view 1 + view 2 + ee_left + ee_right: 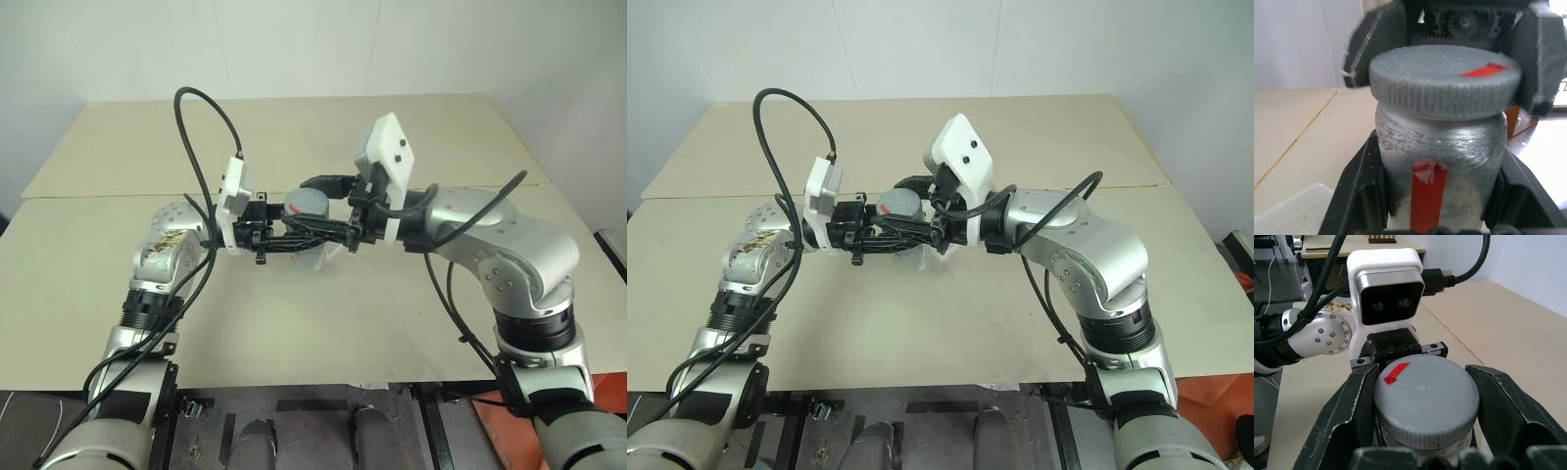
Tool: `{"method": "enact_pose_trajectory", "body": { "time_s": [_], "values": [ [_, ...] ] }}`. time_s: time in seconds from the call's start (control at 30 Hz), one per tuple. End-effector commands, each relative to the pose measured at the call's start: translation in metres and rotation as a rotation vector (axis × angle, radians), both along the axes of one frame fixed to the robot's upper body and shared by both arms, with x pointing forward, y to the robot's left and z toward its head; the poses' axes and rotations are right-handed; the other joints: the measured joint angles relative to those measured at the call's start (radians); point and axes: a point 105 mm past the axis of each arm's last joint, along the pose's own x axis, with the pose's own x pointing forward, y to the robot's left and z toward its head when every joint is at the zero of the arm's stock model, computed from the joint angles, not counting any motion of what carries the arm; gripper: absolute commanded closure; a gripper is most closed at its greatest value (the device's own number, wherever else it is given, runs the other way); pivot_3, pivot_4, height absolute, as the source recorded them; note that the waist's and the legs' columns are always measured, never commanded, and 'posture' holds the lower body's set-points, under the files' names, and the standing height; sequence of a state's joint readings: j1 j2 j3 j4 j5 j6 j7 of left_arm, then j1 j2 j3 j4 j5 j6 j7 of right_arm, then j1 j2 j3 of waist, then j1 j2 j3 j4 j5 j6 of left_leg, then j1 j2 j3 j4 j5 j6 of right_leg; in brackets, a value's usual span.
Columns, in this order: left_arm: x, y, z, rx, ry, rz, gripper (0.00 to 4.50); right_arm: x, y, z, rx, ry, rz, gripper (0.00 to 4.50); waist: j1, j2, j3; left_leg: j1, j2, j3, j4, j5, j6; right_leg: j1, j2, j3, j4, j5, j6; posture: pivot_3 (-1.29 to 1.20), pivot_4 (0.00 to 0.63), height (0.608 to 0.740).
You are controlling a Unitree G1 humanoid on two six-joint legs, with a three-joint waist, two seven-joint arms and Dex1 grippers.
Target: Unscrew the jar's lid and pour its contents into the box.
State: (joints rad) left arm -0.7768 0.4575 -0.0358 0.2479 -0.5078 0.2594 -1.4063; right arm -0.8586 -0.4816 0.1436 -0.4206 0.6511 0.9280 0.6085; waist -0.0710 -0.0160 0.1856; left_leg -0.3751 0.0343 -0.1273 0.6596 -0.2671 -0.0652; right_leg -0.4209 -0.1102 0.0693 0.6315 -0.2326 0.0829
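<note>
Frame centre: left pincer (pixel 1440 215) clamps jar (pixel 1440 161) body; right pincer (pixel 1422 406) closed round lid (pixel 1425 396). Jar light, rigid, slippery; ribbed rim best hold.

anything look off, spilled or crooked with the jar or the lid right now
Nothing stands out. The jar sits upright in the left gripper, the lid level and still on it, with the right gripper shut around its rim. No spill shows on the table, and a corner of the box lies below.
</note>
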Motion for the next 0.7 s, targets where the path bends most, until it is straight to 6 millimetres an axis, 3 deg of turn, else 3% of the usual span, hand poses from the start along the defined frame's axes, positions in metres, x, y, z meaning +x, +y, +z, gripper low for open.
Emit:
{"method": "enact_pose_trajectory", "body": {
  "time_s": [0.03, 0.17, 0.27, 0.4, 0.5, 0.63, 0.7],
  "values": [
    [-0.002, 0.001, 0.007, 0.005, -0.051, -0.001, 2.54, -0.006, -0.002, 0.019, 0.029, -0.058, 0.012, 1.74, 0.000, 0.000, 0.000, 0.000, 0.000, 0.000, 0.000, 0.000, 0.000, 0.000, 0.000, 0.000, 0.000, 0.000, 0.000, 0.00, 0.150, 0.740],
    [-0.002, 0.001, 0.006, 0.007, -0.046, 0.001, 2.54, -0.007, -0.006, 0.024, 0.051, -0.055, 0.007, 1.74, 0.000, 0.000, 0.000, 0.000, 0.000, 0.000, 0.000, 0.000, 0.000, 0.000, 0.000, 0.000, 0.000, 0.000, 0.000, 0.00, 0.150, 0.740],
    [-0.002, 0.005, 0.002, 0.020, -0.034, 0.010, 2.54, -0.004, -0.013, 0.040, 0.125, -0.024, -0.016, 1.74, -0.001, 0.000, 0.000, 0.000, 0.000, 0.000, 0.000, 0.000, 0.000, 0.000, 0.000, 0.000, 0.000, 0.000, 0.000, 0.00, 0.150, 0.740],
    [0.000, 0.012, 0.000, 0.030, -0.027, 0.039, 2.54, -0.003, -0.031, 0.055, 0.202, 0.005, -0.045, 1.74, 0.001, 0.000, 0.000, 0.000, 0.000, 0.000, 0.000, 0.000, 0.000, 0.000, 0.000, 0.000, 0.000, 0.000, 0.000, 0.00, 0.150, 0.740],
    [0.002, 0.017, 0.000, 0.028, -0.025, 0.067, 2.54, 0.001, -0.047, 0.054, 0.206, -0.019, -0.118, 1.74, 0.001, 0.000, 0.000, 0.000, 0.000, 0.000, 0.000, 0.000, 0.000, 0.000, 0.000, 0.000, 0.000, 0.000, 0.000, 0.00, 0.150, 0.740],
    [0.006, 0.026, 0.004, 0.016, -0.032, 0.124, 2.54, 0.015, -0.074, 0.037, 0.151, -0.095, -0.297, 1.74, 0.002, 0.000, 0.000, 0.000, 0.000, 0.000, 0.000, 0.000, 0.000, 0.000, 0.000, 0.000, 0.000, 0.000, 0.000, 0.00, 0.150, 0.740],
    [0.011, 0.037, 0.010, 0.005, -0.041, 0.183, 2.54, 0.025, -0.095, 0.002, 0.078, -0.053, -0.429, 1.74, 0.003, 0.000, 0.000, -0.001, 0.000, 0.000, 0.000, 0.000, 0.000, 0.000, 0.000, 0.000, 0.000, 0.000, 0.000, 0.00, 0.150, 0.740]
  ]
}}
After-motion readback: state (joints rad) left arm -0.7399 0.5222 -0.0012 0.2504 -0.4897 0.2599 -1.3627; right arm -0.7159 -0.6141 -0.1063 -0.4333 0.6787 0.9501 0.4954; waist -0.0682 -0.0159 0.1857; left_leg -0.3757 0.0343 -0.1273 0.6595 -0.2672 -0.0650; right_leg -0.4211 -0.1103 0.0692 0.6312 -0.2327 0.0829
